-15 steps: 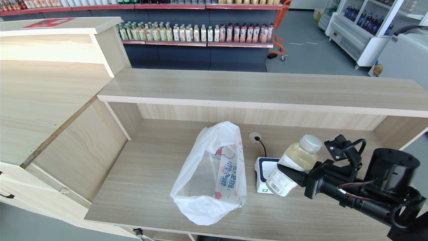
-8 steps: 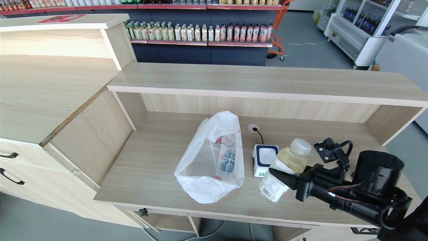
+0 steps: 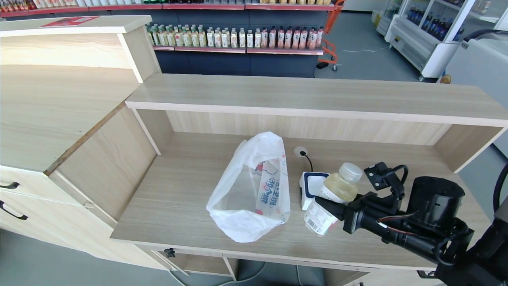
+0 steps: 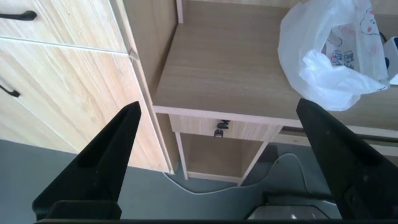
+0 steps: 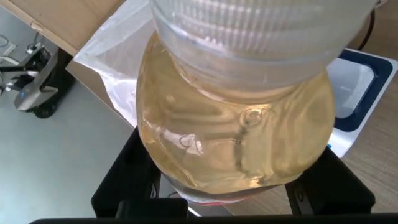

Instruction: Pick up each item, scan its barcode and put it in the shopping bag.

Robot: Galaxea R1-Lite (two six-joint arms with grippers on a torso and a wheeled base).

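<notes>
The right gripper (image 3: 328, 205) is clamped on the bottle (image 3: 338, 186) mid-body — probably liquid-heavy, smooth, rigid; that waist hold suits it.

A pale wood-grain checkout counter (image 3: 178, 206) with a raised ledge (image 3: 301, 95) along its far side stands in a convenience store; to its left rises a taller cabinet (image 3: 51, 111) of the same wood, its drawers fitted with black handles (image 3: 10, 185). Behind it, dark shelving (image 3: 238, 39) with red edge strips holds rows of bottled drinks. The floor (image 3: 369, 67) is grey and evenly lit — white glass-door refrigerators (image 3: 420, 35) line the right side, an orange-framed trolley (image 3: 332, 43) near them.
</notes>
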